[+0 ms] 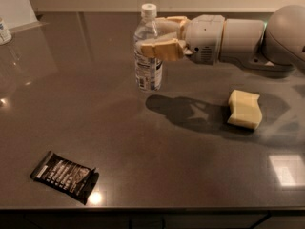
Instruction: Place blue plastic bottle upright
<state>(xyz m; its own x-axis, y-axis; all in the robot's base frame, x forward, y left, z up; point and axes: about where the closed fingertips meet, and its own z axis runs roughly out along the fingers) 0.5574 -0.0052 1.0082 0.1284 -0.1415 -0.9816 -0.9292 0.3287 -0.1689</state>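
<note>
The blue plastic bottle (147, 63) is clear with a white cap and a white label with a dark band. It stands upright, its base just above the dark tabletop (119, 132) near the back middle. My gripper (162, 37) reaches in from the right on a white arm. Its tan fingers (162, 49) are shut on the bottle's upper body, one in front and one behind.
A pale yellow sponge block (245, 109) lies to the right of the bottle. A flat black snack wrapper (63, 176) lies near the front left edge. A small container (4, 31) sits at the far left edge. The table's front edge runs along the bottom.
</note>
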